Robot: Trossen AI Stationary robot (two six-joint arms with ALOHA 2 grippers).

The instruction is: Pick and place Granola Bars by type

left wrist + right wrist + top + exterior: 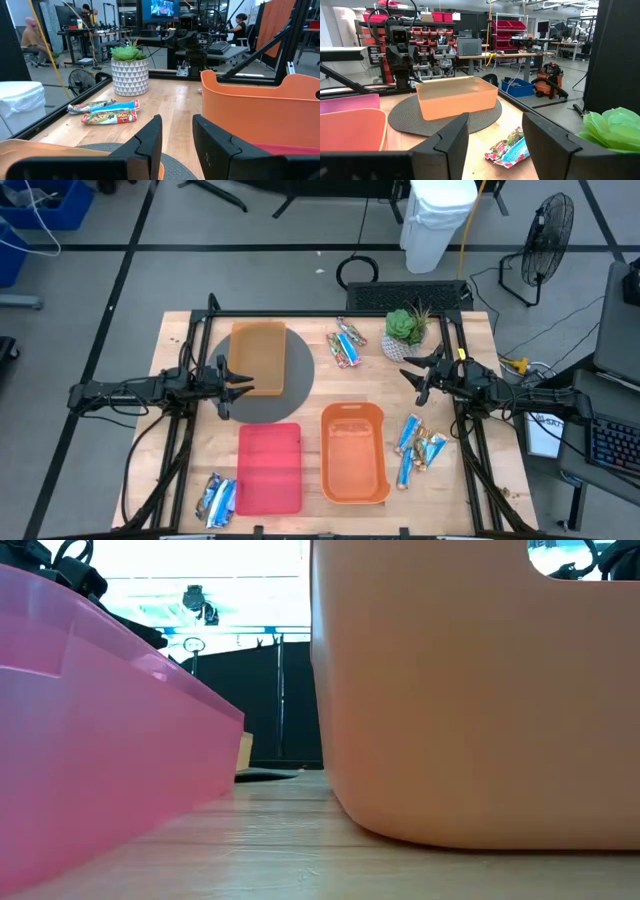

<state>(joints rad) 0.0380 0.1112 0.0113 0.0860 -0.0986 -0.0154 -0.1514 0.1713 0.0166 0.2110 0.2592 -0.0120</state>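
Observation:
Granola bars lie in three clusters on the wooden table: one at the far middle [346,345] [107,111] [510,147], one at the right [418,445], one at the near left [218,498]. My left gripper [243,383] [177,135] is open at the table's left side, level, beside the orange tray on the mat, with nothing between its fingers. My right gripper [410,380] [495,135] is open at the right side, level, near the plant, also holding nothing. The two face each other across the table.
An orange tray [259,358] [456,97] sits on a round grey mat [285,385]. A red tray [270,467] [90,740] and a second orange tray [353,452] [480,690] stand toward the near edge. A potted plant [405,330] [130,70] stands at the far right.

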